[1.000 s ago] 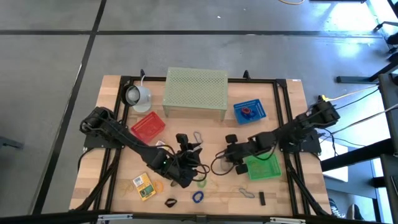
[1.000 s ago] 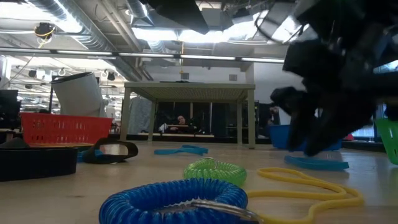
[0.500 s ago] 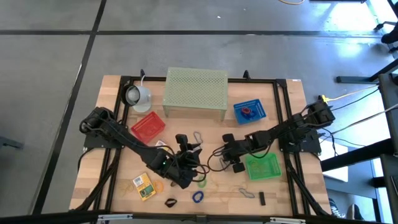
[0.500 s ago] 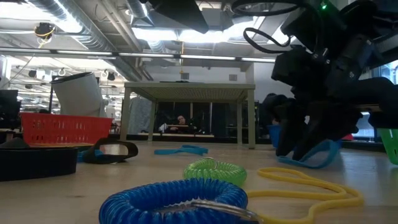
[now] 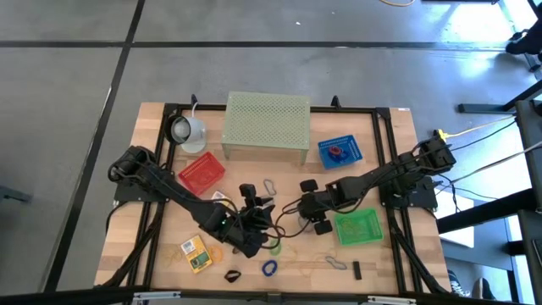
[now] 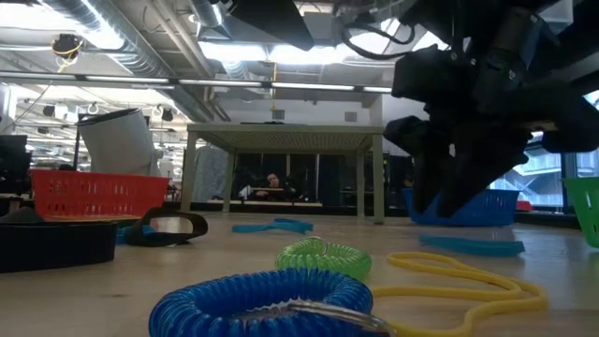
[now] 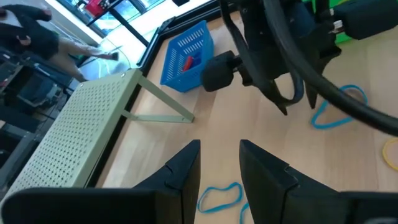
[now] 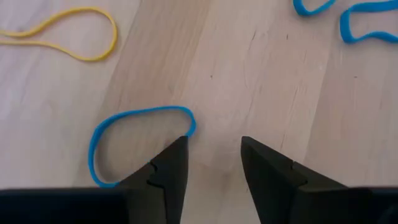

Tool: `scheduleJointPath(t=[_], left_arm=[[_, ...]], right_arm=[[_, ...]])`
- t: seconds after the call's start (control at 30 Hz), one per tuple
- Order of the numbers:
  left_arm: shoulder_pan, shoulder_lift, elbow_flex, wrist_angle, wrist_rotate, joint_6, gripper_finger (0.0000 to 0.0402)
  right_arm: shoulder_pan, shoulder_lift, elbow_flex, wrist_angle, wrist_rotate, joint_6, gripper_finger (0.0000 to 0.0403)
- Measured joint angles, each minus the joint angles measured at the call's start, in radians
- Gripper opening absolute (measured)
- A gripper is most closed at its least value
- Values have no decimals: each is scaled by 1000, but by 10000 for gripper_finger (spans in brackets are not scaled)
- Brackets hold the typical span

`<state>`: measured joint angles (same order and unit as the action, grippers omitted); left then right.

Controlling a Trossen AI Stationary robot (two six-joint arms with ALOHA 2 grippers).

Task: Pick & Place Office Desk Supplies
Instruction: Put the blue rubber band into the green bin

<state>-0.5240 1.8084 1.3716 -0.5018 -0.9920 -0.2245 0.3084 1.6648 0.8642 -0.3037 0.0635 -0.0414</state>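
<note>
As the right end effector (image 8: pixel 214 149) now hangs over bare wood with its fingers apart and nothing between them, we read this as a grasp that did not take. In the right wrist view a blue loop (image 8: pixel 92 152) lies flat on the bench (image 5: pixel 161 263), its near end just beside one finger but outside the gap. Half a second ago, in the low view, the fingers stood down at this loop and it looked tipped up between them; now the end effector (image 6: pixel 468 159) has risen and the loop (image 6: pixel 473 246) rests flat again, apart from it. Over the last second the right arm has hardly shifted sideways and is still beside the green basket (image 5: pixel 360 227).

The left end effector (image 7: pixel 217 155) is likewise apart and empty, hovering well up near the middle of the bench, close to the right one (image 5: pixel 301 206). It has hardly moved.

Around them a yellow loop (image 8: pixel 81 58) and further blue loops lie loose; nearer the front edge sit a green coil (image 6: pixel 323 256) and a blue coil (image 6: pixel 262 300).

We judge that the blue loop is not yet picked, so the right arm needs a fresh descent with one finger inside the loop before carrying it to a basket.
</note>
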Motion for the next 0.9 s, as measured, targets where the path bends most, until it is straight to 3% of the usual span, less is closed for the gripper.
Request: scheduleJointPath(t=[0.5, 0.9], left_arm=[[-1, 0, 0, 0, 24, 1, 104], [-1, 0, 0, 0, 25, 1, 104]], right_arm=[[10, 104, 4, 58, -12, 60, 151], [13, 20, 8, 39, 0, 83, 151]])
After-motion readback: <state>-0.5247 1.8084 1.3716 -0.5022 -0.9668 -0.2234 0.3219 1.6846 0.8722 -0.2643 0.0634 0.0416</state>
